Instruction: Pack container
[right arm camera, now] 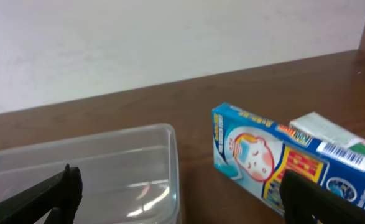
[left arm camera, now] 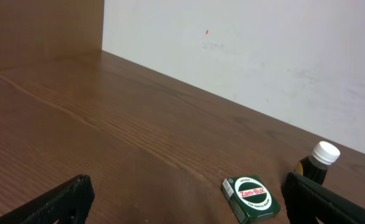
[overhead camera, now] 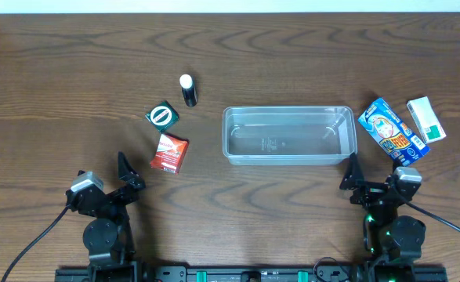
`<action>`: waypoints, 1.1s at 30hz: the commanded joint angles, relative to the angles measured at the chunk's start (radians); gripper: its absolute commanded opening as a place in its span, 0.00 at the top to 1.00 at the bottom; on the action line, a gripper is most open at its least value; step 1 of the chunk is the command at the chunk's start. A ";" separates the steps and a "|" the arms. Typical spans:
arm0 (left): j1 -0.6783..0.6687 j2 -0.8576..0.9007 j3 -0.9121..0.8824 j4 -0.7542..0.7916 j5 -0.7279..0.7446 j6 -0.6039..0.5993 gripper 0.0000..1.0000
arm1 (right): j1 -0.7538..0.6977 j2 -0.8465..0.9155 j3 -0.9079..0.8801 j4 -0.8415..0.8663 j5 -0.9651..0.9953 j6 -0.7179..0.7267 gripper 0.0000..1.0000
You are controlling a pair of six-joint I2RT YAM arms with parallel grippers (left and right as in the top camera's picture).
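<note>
The clear plastic container sits empty at the table's middle; its right end shows in the right wrist view. A green Zam-Buk box, a red packet and a small dark bottle with a white cap lie to its left. A blue printed box and a white-and-green box lie to its right. My left gripper is open and empty near the front edge. My right gripper is open and empty below the container's right end.
A white wall stands beyond the table's far edge. Black cables run from both wrists out towards the table's front corners.
</note>
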 commanded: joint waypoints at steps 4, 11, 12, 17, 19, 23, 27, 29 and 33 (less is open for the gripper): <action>0.002 -0.006 -0.021 -0.037 -0.001 0.021 0.02 | -0.006 0.000 0.038 0.055 -0.142 0.007 0.01; 0.002 -0.006 -0.021 -0.037 -0.001 0.021 0.02 | -0.011 0.093 0.232 0.035 -0.059 -0.056 0.01; 0.002 -0.006 -0.021 -0.037 -0.001 0.021 0.02 | -0.014 0.130 0.274 0.018 -0.059 -0.067 0.01; 0.002 -0.006 -0.021 -0.037 -0.001 0.021 0.02 | -0.056 0.409 0.562 -0.198 -0.080 -0.152 0.01; 0.002 -0.006 -0.021 -0.037 -0.001 0.021 0.02 | -0.084 0.549 0.703 -0.310 -0.137 -0.219 0.01; 0.002 -0.006 -0.021 -0.037 -0.001 0.021 0.02 | -0.152 0.842 1.025 -0.597 -0.224 -0.373 0.01; 0.002 -0.006 -0.021 -0.036 -0.001 0.021 0.02 | -0.219 1.093 1.329 -0.900 -0.220 -0.500 0.01; 0.002 -0.006 -0.021 -0.037 -0.001 0.021 0.02 | -0.253 1.209 1.464 -1.043 -0.216 -0.558 0.01; 0.002 -0.006 -0.021 -0.037 -0.001 0.021 0.02 | -0.306 1.373 1.608 -1.239 -0.125 -0.600 0.01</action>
